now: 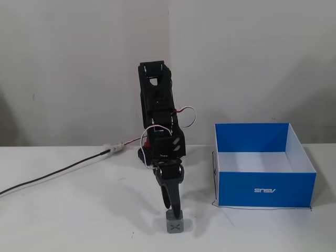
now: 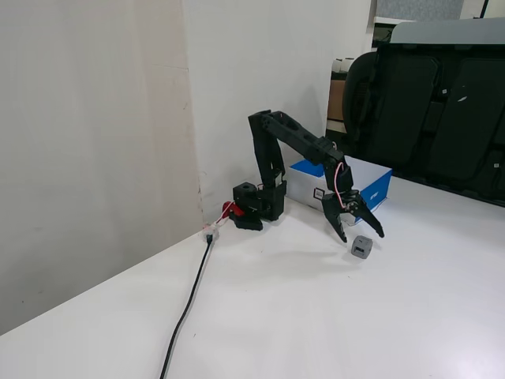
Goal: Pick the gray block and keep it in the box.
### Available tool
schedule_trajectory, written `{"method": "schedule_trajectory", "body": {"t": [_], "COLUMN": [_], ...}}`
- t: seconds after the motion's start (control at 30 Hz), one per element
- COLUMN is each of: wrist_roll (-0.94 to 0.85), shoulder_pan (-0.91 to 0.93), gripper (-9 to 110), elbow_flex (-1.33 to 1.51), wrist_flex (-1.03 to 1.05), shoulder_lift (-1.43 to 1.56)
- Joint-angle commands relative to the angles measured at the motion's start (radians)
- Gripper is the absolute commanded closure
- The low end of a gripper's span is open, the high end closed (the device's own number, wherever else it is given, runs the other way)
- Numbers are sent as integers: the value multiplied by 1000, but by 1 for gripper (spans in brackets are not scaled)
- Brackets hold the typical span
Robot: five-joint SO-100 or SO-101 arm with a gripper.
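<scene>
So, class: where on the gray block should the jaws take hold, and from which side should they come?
Grip the gray block across two opposite flat side faces, coming down from above. It sits alone and flat on the table, top face free, and the gripper already hangs open just over it. The cube's parallel faces suit the jaws; probably any opposite pair would do.

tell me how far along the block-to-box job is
Early stage. Done: the arm has reached out, and its open gripper hangs just above the gray block, fingers spread. In hand: nothing yet; the block sits on the table, X face toward the camera in one fixed view. Left: lower and close on the block, lift it, carry it to the blue box, which looks empty from here, and release.
</scene>
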Motion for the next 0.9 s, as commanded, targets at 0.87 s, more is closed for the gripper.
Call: {"method": "schedule_trajectory", "body": {"t": [0.87], "wrist_roll": [17], "shoulder_pan": [-15], "gripper": [101], "elbow_flex": [-342], "wrist_flex": [327], "shoulder_lift": [249]}}
